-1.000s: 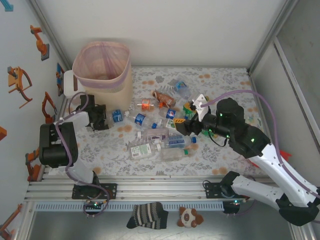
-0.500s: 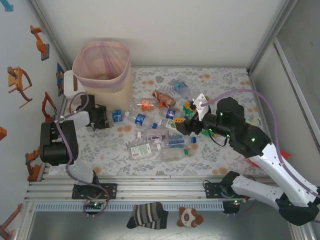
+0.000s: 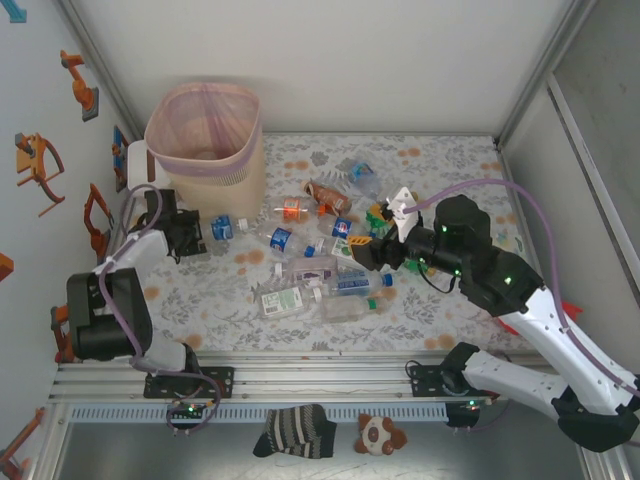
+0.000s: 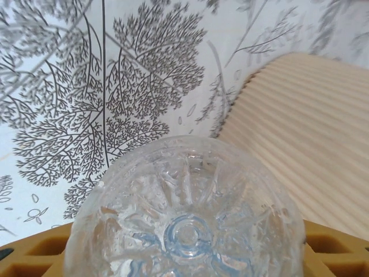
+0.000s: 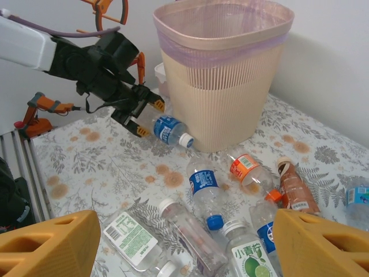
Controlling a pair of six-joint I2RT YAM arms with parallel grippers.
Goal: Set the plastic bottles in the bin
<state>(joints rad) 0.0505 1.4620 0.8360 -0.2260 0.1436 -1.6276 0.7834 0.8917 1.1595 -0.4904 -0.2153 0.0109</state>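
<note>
My left gripper (image 3: 203, 233) is shut on a clear plastic bottle (image 3: 222, 228) with a blue label and white cap, close to the foot of the bin (image 3: 228, 178). In the left wrist view the bottle's ribbed base (image 4: 184, 225) sits between my orange fingers (image 4: 337, 249), with the bin's beige ribbed wall (image 4: 311, 138) to the right. The right wrist view shows that gripper (image 5: 141, 115) holding the bottle (image 5: 168, 130) beside the bin (image 5: 230, 98). Several more plastic bottles (image 3: 300, 270) lie mid-table. My right gripper (image 3: 362, 252) hangs open over them, holding nothing.
A small white box (image 3: 133, 165) stands behind the bin on the left. Green and coloured scraps (image 3: 378, 214) lie by the right gripper. Orange toy arms (image 3: 95, 215) line the left wall. A striped sock (image 3: 295, 430) and a plush toy (image 3: 380, 434) lie below the front rail.
The left gripper has closed on the blue-labelled bottle and drawn it a little left, toward the bin; the left arm's elbow swung down and left. The right arm has not moved.
</note>
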